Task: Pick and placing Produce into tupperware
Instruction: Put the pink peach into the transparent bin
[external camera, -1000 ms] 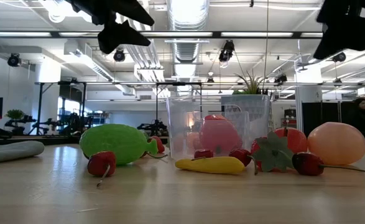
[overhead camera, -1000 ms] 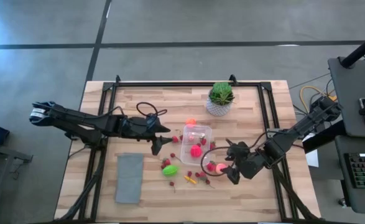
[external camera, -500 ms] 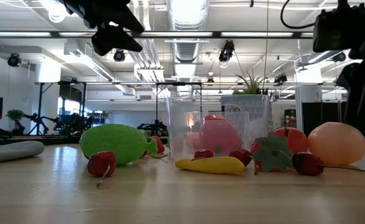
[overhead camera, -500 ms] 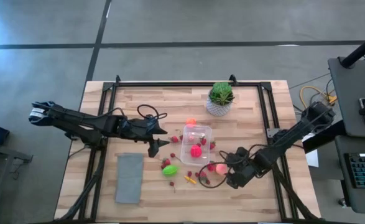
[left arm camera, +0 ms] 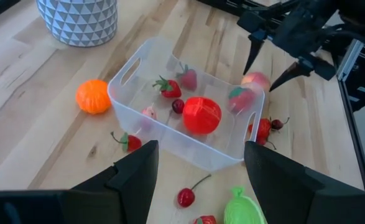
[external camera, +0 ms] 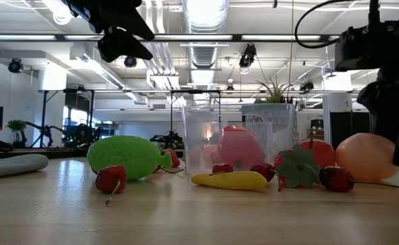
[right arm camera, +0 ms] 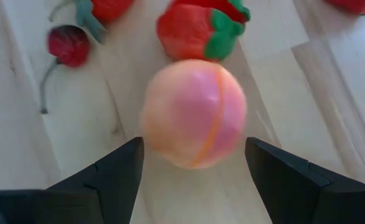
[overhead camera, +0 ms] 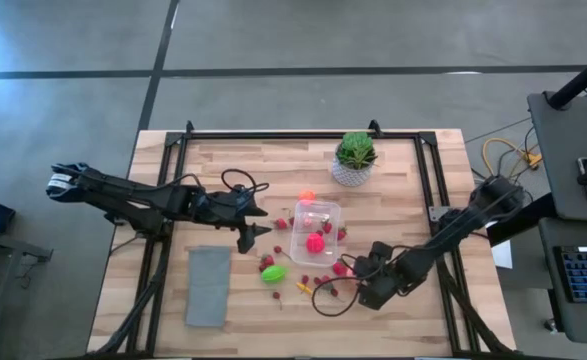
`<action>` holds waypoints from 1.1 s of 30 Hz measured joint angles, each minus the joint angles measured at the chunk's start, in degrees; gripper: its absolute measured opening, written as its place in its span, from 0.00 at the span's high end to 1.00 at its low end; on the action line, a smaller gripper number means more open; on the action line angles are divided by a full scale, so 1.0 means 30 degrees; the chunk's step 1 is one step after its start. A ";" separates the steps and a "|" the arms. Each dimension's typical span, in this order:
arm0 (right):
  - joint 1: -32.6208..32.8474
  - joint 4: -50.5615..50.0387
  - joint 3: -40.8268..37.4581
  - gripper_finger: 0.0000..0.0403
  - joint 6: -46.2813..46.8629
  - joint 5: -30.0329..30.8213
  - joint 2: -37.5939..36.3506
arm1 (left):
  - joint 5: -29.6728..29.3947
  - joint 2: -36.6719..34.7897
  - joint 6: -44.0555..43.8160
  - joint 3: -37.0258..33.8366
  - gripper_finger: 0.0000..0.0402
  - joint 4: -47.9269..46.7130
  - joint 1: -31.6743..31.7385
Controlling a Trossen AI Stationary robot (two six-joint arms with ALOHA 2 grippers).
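no writing legible — right gripper [right arm camera: 193, 171] straddles peach [right arm camera: 193, 113]

The floor [overhead camera: 273, 40] around the wooden surface [overhead camera: 403, 170] is grey concrete, crossed by dark lines. On the right stands a dark desk [overhead camera: 563, 150] with a keyboard [overhead camera: 585, 275]. Seen from the low camera, the room is a big open hall: white ceiling with a silver air duct [external camera: 202, 41], long bright lamps [external camera: 202, 10], black spotlights [external camera: 247, 58], and black metal frames [external camera: 70, 116] far behind.
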 joint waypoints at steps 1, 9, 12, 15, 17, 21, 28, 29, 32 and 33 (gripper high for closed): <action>-0.0039 0.0078 0.0105 0.32 -0.0151 0.0082 0.0101 | 0.0000 0.0000 0.0000 0.0000 0.44 -0.0014 0.0000; -0.0413 0.0073 0.0409 0.32 -0.0475 0.1376 0.0290 | -0.0051 0.0000 -0.0036 0.0000 0.44 -0.0006 0.0000; -0.0518 0.0088 0.0403 0.32 -0.0475 0.1402 0.0397 | -0.0054 0.0000 -0.0044 0.0000 0.44 -0.0010 0.0000; -0.0578 0.0113 0.0380 0.33 -0.0418 0.1402 0.0508 | -0.0058 0.0000 -0.0044 0.0000 0.44 -0.0012 0.0000; -0.0578 0.0110 0.0378 0.33 -0.0100 0.1423 0.0545 | -0.0058 0.0000 -0.0044 0.0000 0.44 -0.0006 0.0000; -0.0585 0.0082 0.0372 0.34 0.0609 0.1540 0.0545 | -0.0058 0.0000 -0.0044 0.0000 0.44 -0.0012 0.0000; -0.0585 0.0117 0.0372 0.43 0.0575 0.1584 0.0537 | -0.0058 0.0000 -0.0044 0.0000 0.44 -0.0012 0.0000; -0.0585 0.0117 0.0372 0.43 0.0568 0.1591 0.0537 | -0.0056 0.0000 -0.0044 0.0000 0.44 -0.0012 0.0000; -0.0585 0.0103 0.0372 0.39 0.0626 0.1561 0.0537 | -0.0058 0.0000 -0.0044 -0.0001 0.44 -0.0005 0.0000; -0.0585 0.0088 0.0372 0.38 0.0726 0.1494 0.0519 | -0.0058 0.0000 -0.0044 -0.0007 0.44 -0.0012 0.0000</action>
